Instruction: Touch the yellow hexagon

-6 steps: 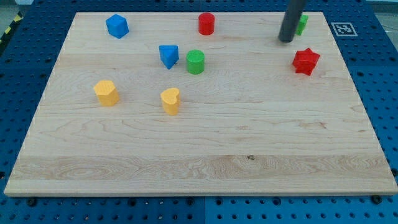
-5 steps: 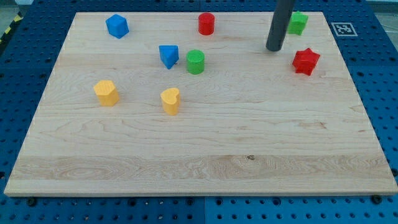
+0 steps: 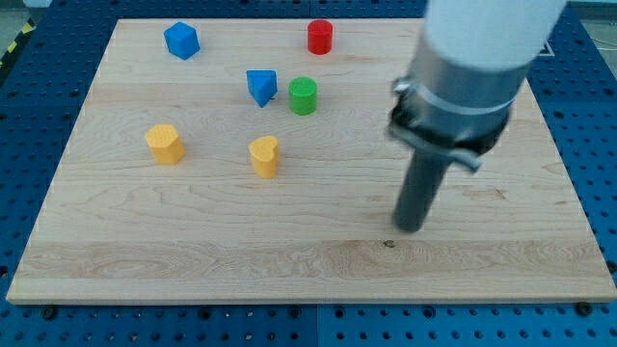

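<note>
My tip point(image 3: 410, 228) rests on the wooden board point(image 3: 241, 251), right of centre and toward the view's bottom. A yellow block that looks like a hexagon point(image 3: 165, 144) sits at the left of the board, far to the left of my tip. A second yellow block with a notched top point(image 3: 264, 156) sits between them, still well left of my tip. My tip touches no block.
A blue block point(image 3: 181, 40) and a red cylinder point(image 3: 320, 37) sit near the view's top. A blue triangular block point(image 3: 260, 85) and a green cylinder point(image 3: 303, 95) sit side by side above the notched yellow block. The arm's body point(image 3: 472, 67) hides the top right of the board.
My tip has moved from the view's top right down toward the bottom and a little left. The arm now covers the red star and the green block seen earlier. No block has moved.
</note>
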`<control>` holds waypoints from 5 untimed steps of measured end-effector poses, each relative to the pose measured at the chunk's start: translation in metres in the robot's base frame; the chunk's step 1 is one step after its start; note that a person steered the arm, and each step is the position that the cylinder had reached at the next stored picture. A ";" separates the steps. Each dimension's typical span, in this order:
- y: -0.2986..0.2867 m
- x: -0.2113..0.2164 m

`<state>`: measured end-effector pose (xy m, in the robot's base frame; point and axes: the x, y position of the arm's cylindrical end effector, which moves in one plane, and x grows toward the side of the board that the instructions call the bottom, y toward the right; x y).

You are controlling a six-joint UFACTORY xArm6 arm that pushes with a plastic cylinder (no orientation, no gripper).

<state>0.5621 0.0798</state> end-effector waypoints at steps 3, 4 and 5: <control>-0.165 -0.025; -0.177 -0.051; -0.188 -0.075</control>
<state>0.4874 -0.1082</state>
